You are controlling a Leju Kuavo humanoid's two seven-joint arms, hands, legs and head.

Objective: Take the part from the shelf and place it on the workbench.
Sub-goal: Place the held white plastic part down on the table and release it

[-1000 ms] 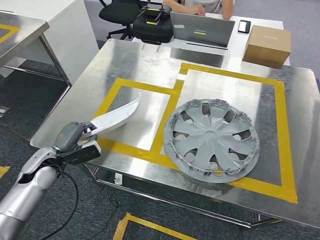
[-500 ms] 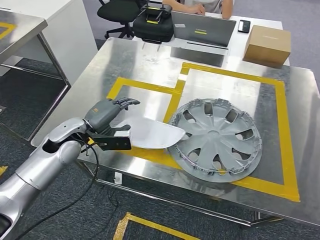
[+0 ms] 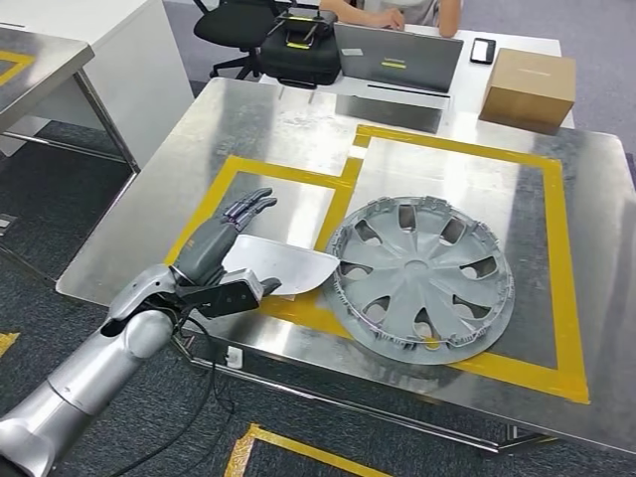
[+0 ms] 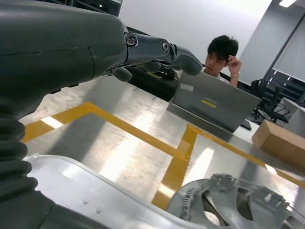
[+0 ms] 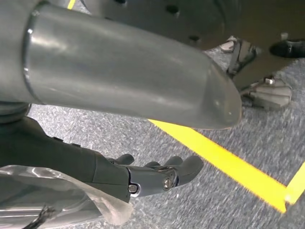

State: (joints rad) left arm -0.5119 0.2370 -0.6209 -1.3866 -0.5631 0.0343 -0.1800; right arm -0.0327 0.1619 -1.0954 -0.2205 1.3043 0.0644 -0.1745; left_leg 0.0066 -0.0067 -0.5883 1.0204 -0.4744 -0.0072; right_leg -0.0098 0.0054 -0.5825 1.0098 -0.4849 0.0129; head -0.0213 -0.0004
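The part (image 3: 288,266), a curved sheet of what looks like white plastic shaped like a broad blade, lies low over the bench (image 3: 247,119) inside the smaller yellow-taped square (image 3: 225,179), its pointed end touching or just overlapping the rim of the grey wheel cover (image 3: 423,278). Whether it rests fully on the surface I cannot tell; its underside looks very close to it in the left wrist view. The left robot hand (image 3: 225,248) is at the end of the part farthest from the wheel cover, with its dark fingers (image 3: 251,209) stretched out straight above the sheet and spread away from it, while the thumb side sits under or against the near edge, so the grip looks loosened but I cannot tell for sure whether the part is released. The sheet seems light, stiff and thin, with a smooth, slippery face and possibly sharp edges; it is best held at the broad blunt end, thumb below and fingers above, since a pinch near the tip would let it swing. Sliding it could scrape the wheel cover. The right robot hand (image 5: 158,176) hangs low over the carpet, its fingers loosely curled around nothing. Beyond the wheel cover, at the far side, stand a laptop (image 3: 397,55), a cardboard box (image 3: 529,87) and a seated person (image 4: 223,52).
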